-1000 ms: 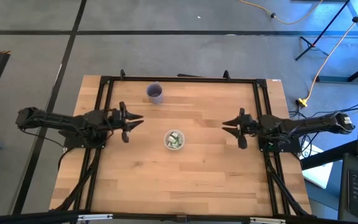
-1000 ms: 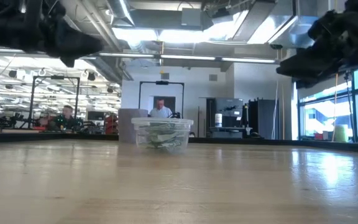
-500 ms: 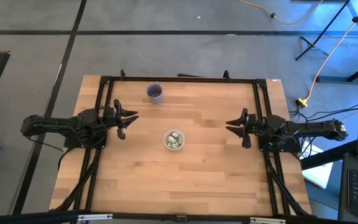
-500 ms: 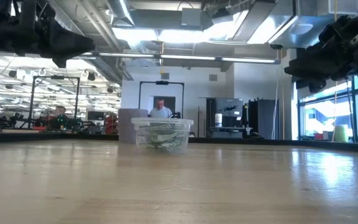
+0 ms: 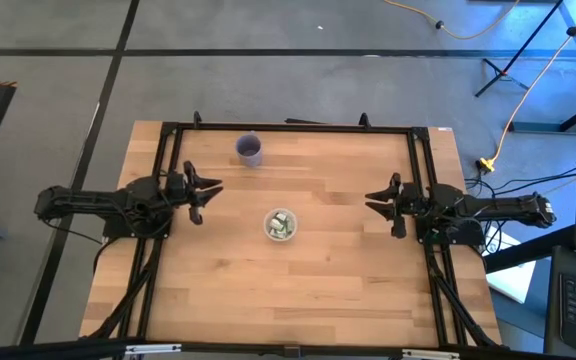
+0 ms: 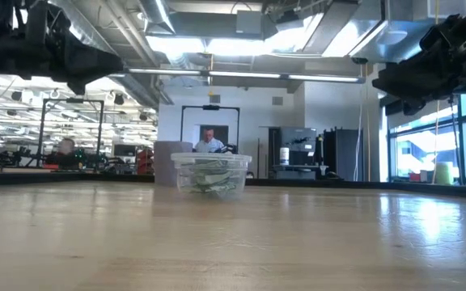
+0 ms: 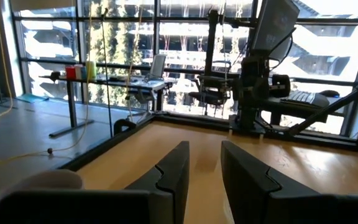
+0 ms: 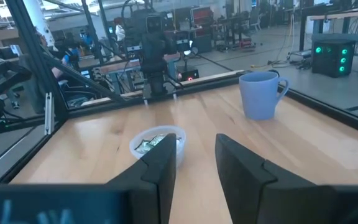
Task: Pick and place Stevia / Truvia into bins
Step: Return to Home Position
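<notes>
A small clear cup (image 5: 280,224) stands on its base near the middle of the table. Green and white sachets (image 5: 283,227) lie heaped inside it, also seen through its wall in the low view (image 6: 210,178) and in the right wrist view (image 8: 146,145). No loose sachet shows on the table top. My left gripper (image 5: 213,190) hovers open near the left edge, pointing at the middle. My right gripper (image 5: 372,203) hovers open near the right edge, facing the cup. In each wrist view the two fingers stand apart, left gripper (image 7: 205,171), right gripper (image 8: 195,163).
A purple cup (image 5: 250,150) stands near the far edge, left of centre; the right wrist view shows it with a handle (image 8: 261,94). A black frame (image 5: 288,127) runs around the table. Bare wood lies all around the clear cup. People show in the room beyond.
Both arms have drawn back from the middle. My left gripper has moved a little toward the table's left edge, my right gripper a little toward the right edge. The clear cup and the purple cup have stayed put.
</notes>
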Robot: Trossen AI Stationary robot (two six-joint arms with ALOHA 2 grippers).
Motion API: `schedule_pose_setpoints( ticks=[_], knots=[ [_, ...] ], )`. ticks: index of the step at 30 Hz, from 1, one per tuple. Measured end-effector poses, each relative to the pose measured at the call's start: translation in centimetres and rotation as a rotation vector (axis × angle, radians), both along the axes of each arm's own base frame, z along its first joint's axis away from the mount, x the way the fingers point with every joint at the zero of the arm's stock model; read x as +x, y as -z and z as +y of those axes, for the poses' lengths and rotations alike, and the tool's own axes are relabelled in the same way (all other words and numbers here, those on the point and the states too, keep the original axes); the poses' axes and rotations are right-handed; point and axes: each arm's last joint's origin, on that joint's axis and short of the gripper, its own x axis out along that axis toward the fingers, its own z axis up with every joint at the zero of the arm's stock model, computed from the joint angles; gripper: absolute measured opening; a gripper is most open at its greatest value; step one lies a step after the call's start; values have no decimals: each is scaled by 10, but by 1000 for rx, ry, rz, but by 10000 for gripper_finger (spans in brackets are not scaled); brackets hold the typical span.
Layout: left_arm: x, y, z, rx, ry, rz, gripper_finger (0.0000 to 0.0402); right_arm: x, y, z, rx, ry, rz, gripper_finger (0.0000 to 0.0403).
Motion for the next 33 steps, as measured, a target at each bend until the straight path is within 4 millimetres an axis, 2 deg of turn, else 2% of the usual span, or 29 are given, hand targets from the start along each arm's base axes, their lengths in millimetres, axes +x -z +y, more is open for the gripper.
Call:
schedule_pose_setpoints(
  ticks=[7,16,33],
  knots=[
    [-3,1,0,30,-11,10,86,-2,4,0,-4,3,43,116],
    [-9,2,0,34,-11,11,86,-9,-4,0,-79,6,-52,116],
    [-10,6,1,5,-48,44,86,-9,-3,-3,-109,33,-41,116]
  ],
)
